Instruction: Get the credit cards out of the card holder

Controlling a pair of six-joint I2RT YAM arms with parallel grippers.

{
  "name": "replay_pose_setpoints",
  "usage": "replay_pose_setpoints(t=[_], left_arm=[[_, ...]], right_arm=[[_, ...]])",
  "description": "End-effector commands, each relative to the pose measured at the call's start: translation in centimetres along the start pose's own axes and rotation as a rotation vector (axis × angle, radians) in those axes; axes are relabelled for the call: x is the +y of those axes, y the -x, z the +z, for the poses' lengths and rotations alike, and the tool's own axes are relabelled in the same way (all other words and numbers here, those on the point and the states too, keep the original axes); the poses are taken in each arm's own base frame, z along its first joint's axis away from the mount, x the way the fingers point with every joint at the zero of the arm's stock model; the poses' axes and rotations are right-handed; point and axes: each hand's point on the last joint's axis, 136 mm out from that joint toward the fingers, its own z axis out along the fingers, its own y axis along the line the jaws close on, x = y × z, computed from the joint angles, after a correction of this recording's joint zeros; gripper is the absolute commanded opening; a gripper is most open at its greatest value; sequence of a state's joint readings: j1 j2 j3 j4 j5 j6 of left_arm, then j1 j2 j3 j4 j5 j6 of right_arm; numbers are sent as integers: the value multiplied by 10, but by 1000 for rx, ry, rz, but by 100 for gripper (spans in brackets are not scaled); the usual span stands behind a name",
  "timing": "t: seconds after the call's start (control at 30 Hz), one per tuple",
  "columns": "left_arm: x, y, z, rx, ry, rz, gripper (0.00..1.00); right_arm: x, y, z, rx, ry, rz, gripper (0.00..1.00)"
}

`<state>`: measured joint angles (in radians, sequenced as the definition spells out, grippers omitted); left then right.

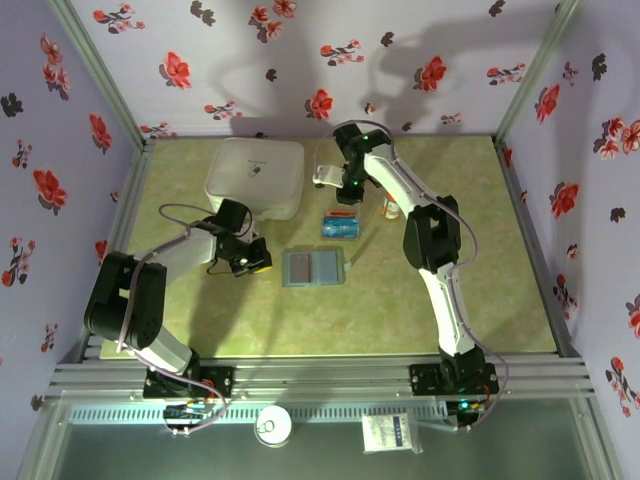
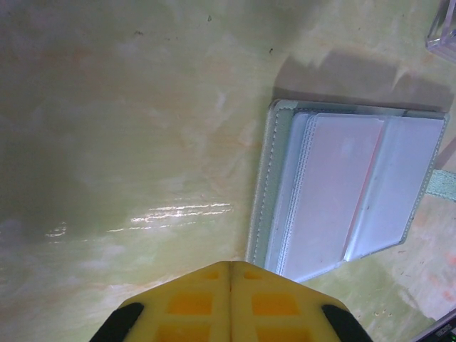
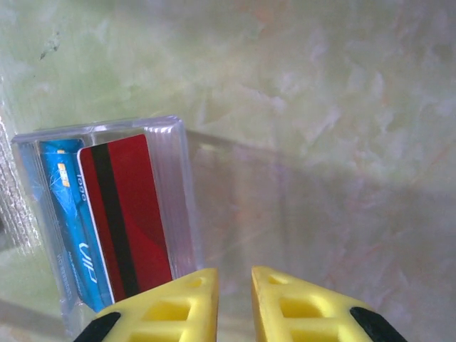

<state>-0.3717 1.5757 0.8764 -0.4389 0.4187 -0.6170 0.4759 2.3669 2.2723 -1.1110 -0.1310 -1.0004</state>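
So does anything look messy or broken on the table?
Not really. The card holder lies open and flat on the table, and nothing looks spilled or broken. In the clear tray the red card sits partly on top of the blue card, but both lie inside it.

Bright overhead light, soft shadows, hazy wrist views

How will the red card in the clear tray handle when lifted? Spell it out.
The red card looks thin and flat, so probably light and fairly stiff. Its glossy face may slip. It overlaps the blue card inside the clear tray, so edge access seems tight.
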Motion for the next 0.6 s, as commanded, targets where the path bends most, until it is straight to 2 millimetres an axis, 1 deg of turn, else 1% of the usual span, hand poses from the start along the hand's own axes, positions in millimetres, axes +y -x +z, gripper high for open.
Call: replay_pose_setpoints(t=[0.0,0.1,0.2,0.27,0.3,0.4,0.47,0.57], left_arm=[[3,0,-1,-1,4,1,6],[3,0,0,6,6,5,6],[0,3,-1,1,-3,6,6],[-1,3,-1,3,-6,8,6],[-1,3,-2,1,-2,8,6],[-2,3,0,0,-13,6,7],[0,2,2,14,-6,3,7],[0,1,4,14,-13,3,7]], right_arm=[[-1,11,-23,-44,-34,16,24],[6,12,-27,-61,-13,23,35],[7,13,-26,-76,-14,35,43],[14,11,-22,-79,12,32,54],[16,10,-20,-76,16,33,57],[18,7,-14,-66,27,44,60],[18,4,-8,-56,29,43,64],[18,-1,-1,-33,30,51,64]])
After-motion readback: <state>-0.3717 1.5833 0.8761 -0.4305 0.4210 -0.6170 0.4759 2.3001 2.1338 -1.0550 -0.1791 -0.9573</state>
